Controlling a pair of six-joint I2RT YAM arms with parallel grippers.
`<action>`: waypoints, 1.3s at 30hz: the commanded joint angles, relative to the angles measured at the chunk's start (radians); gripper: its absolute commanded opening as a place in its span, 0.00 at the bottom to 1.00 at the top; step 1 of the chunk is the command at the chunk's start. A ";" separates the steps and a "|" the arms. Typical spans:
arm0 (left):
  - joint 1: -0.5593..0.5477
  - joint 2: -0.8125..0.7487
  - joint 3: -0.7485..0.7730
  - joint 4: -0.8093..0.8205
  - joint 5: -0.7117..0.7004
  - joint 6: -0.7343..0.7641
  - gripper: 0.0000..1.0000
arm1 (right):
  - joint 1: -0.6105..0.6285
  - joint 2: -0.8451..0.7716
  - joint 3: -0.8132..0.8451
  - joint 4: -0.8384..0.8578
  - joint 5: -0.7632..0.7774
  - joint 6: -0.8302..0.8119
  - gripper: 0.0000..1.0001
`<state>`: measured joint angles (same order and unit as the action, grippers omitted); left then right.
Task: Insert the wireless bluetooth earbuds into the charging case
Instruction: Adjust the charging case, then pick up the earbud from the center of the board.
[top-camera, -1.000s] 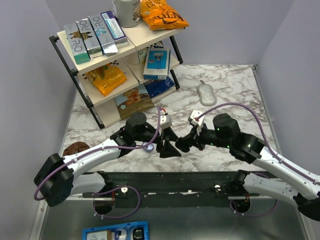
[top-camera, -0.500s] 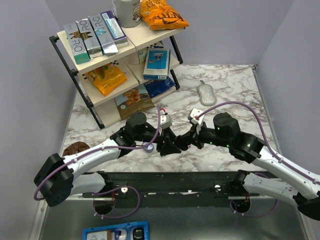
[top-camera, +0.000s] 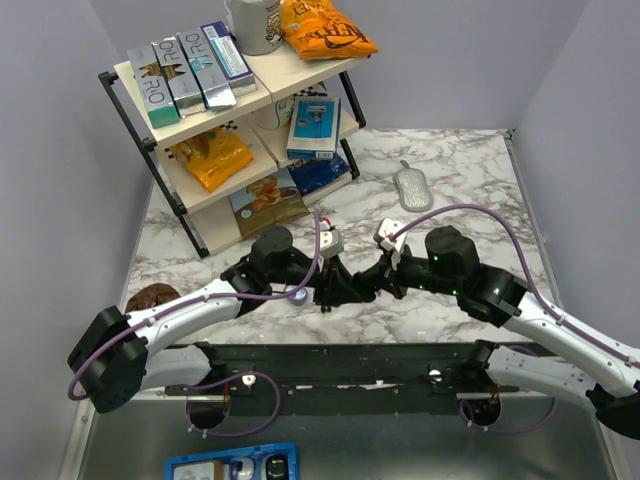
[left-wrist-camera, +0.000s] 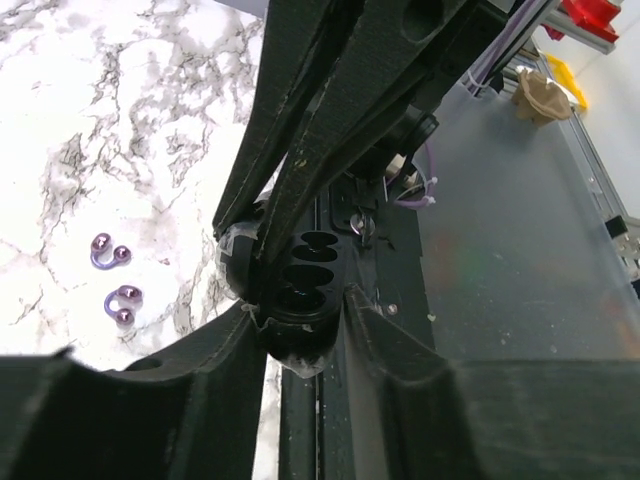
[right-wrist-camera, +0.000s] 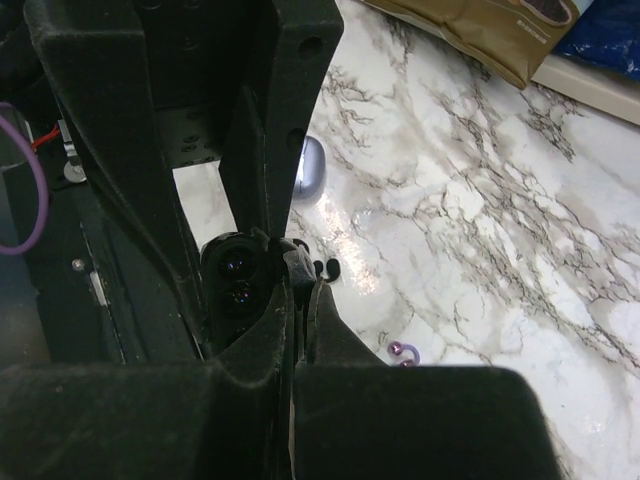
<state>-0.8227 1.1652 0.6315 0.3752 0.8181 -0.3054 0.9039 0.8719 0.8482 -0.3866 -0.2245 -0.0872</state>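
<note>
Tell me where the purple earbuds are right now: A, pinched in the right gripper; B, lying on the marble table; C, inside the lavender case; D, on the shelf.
B: the left wrist view shows both purple earbuds lying loose on the marble table, off to the side of the black oval object that the left gripper grips.

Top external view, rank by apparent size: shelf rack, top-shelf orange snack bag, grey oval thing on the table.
Largest: shelf rack.
Then: orange snack bag, though it sits nearer the camera.
Smallest: grey oval thing.
</note>
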 joint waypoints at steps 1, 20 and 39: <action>-0.009 -0.002 -0.016 0.041 -0.020 0.003 0.33 | 0.012 0.004 0.018 0.026 -0.007 0.004 0.01; -0.026 -0.045 -0.047 0.042 -0.068 0.035 0.00 | 0.013 -0.057 0.041 0.018 0.065 0.086 0.59; -0.141 -0.459 -0.268 -0.056 -0.752 0.045 0.00 | -0.106 0.120 -0.145 0.095 0.156 0.477 0.63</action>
<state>-0.9554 0.8028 0.3691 0.3950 0.2935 -0.2768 0.7971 0.9012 0.7635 -0.3561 0.1162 0.3618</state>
